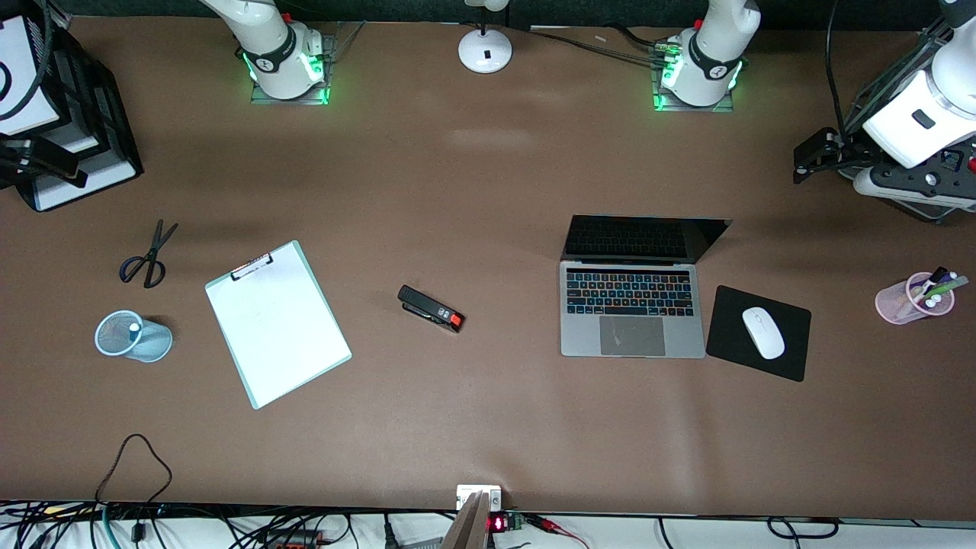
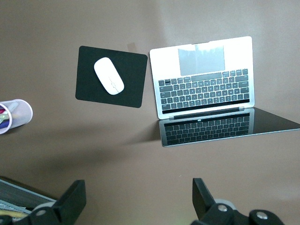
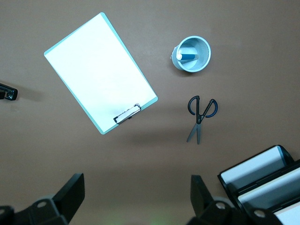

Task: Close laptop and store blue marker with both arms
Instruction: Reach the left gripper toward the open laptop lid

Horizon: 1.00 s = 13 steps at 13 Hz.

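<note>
No text, label or number can be read on anything here.

A robotics lab, dressed up as an office desk

Two white robot arms point(image 1: 278, 53) are bolted by green-lit bases to one long brown table point(image 1: 488, 427), with a lamp base point(image 1: 485, 50) between them — and loose cables point(image 1: 137, 526) tangle along the table's near edge. The props are office ones: an open laptop point(image 1: 631, 309), a white mouse point(image 1: 763, 332) on a black pad point(image 1: 793, 358), a clipboard point(image 1: 278, 324), a stapler point(image 1: 431, 308), scissors point(image 1: 149, 255), stacked paper trays point(image 1: 46, 114) and two pen cups point(image 1: 131, 335) (one blue mesh, one pink).
</note>
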{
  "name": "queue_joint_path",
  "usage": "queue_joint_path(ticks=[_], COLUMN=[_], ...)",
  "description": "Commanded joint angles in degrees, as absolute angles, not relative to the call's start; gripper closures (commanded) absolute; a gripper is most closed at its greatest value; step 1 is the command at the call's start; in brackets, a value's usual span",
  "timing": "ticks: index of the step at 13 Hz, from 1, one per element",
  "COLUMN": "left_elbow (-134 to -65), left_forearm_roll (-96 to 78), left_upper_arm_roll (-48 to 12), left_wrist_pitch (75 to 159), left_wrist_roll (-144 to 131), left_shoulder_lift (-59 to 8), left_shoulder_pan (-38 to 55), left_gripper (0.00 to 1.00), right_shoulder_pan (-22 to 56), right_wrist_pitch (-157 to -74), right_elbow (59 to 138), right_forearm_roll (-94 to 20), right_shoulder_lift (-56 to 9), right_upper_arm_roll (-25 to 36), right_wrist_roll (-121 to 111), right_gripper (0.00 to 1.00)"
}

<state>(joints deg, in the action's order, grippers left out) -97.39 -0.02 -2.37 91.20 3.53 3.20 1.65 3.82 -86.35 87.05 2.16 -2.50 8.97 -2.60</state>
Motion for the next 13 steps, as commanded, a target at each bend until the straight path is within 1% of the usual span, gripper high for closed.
queue_joint_path(ticks=[1, 6, 8, 13], left_elbow=[-96.33, -96.24, -95.28, -93.25], left_forearm_roll=[1.14, 1.14, 1.14, 1.06], left_upper_arm_roll=[-2.29, -2.29, -2.29, -2.55], left_wrist_pitch=[90.18, 90.18, 90.09, 87.1], left_wrist_roll=[4.57, 4.57, 4.4, 4.31], left_shoulder_lift=[2.82, 2.73, 1.68, 0.62], left_shoulder_pan=[1.58, 1.58, 1.58, 1.58], left_gripper=[0.0, 0.0, 0.0, 0.0], right_shoulder_pan=[4.04, 4.04, 4.39, 4.48], right_wrist_pitch=[-86.22, -86.31, -86.4, -86.57], right_elbow=[87.72, 87.71, 87.71, 87.71], right_forearm_roll=[1.41, 1.49, 1.58, 1.49], right_shoulder_lift=[-1.76, -1.67, -1.67, -1.76], right_upper_arm_roll=[8.96, 8.96, 8.88, 8.88], right_wrist_roll=[-2.11, -2.2, -2.2, -2.2], right_gripper=[0.0, 0.0, 0.0, 0.0])
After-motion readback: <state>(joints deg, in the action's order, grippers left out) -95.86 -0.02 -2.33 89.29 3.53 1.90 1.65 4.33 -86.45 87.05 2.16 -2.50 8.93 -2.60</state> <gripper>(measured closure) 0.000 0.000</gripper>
